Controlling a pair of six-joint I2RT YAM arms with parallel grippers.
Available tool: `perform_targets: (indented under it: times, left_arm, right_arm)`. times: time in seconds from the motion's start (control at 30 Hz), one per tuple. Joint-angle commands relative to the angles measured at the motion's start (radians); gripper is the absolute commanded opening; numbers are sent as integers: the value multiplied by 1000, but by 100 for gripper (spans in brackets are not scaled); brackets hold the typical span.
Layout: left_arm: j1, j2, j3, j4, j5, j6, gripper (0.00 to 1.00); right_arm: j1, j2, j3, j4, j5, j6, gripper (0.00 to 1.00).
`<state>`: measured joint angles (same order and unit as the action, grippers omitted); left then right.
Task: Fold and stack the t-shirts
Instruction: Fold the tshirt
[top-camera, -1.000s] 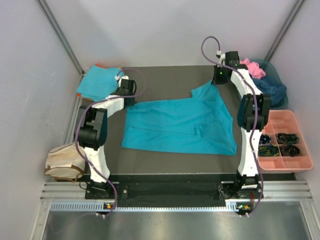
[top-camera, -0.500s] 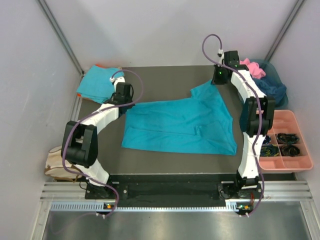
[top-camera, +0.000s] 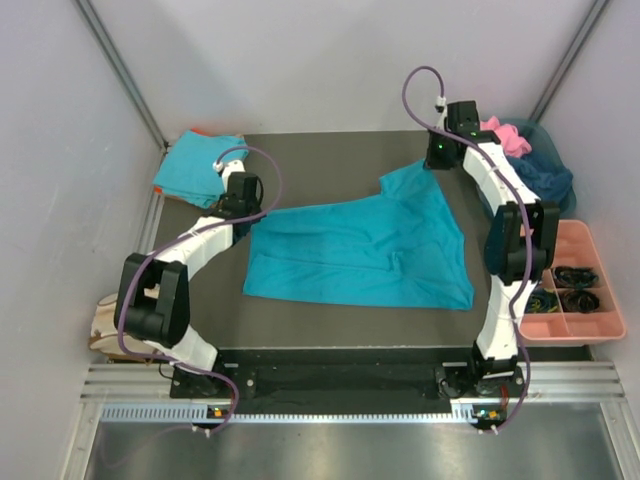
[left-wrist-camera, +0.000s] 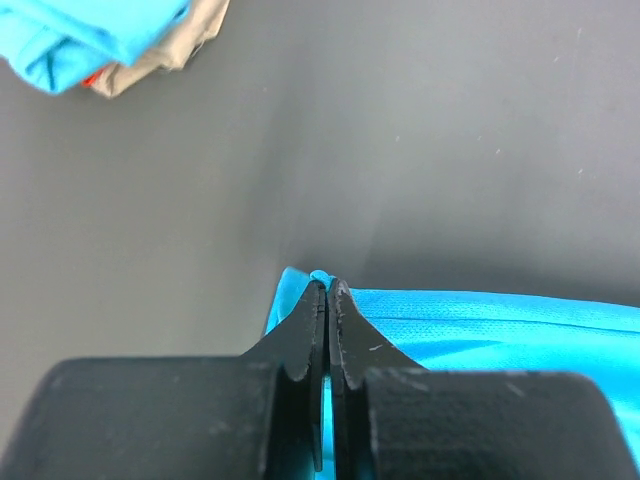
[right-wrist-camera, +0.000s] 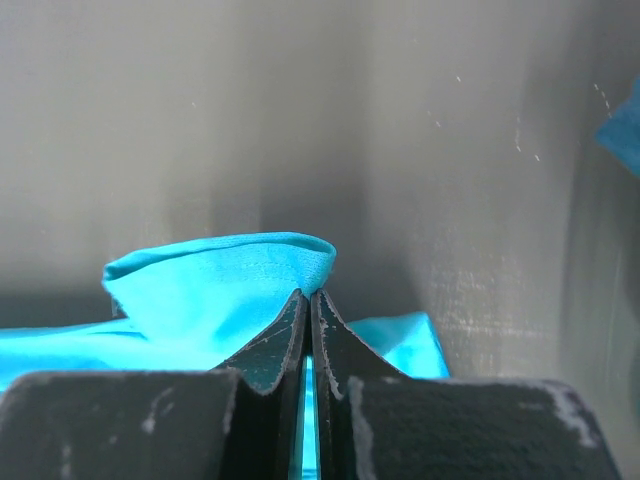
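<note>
The wide turquoise cloth t-shirt (top-camera: 360, 250) lies on the dark table (top-camera: 330, 160), long axis left-right. The left hand (left-wrist-camera: 327, 285), clamped tight, pinches its far-left corner; the right hand (right-wrist-camera: 308, 293), likewise clamped, seemingly its raised far-right corner.

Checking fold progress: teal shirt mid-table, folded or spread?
Spread. The teal shirt lies wide and rumpled across the table, not folded up.

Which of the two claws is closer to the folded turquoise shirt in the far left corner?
The left. The left gripper pinches the spread t-shirt at its corner just beside the folded t-shirt. The right gripper pinches the other far corner, well off to the right.
</note>
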<state>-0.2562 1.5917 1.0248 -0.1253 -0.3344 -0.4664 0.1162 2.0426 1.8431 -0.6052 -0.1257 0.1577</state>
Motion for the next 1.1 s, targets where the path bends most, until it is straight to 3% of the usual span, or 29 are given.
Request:
perform_targets:
  times: [0.0, 0.43, 0.73, 1.07]
  left_arm:
    - [0, -75, -37, 59, -37, -8, 0]
    - [0, -114, -89, 79, -64, -9, 0]
    - [0, -79, -80, 93, -38, -11, 0]
    - [0, -67, -94, 107, -23, -23, 0]
  right_arm:
    - [10, -84, -24, 39, 41, -3, 0]
    - [22, -157, -87, 53, 90, 32, 0]
    - [23, -306, -261, 68, 161, 129, 0]
    - [51, -505, -562, 78, 156, 232, 0]
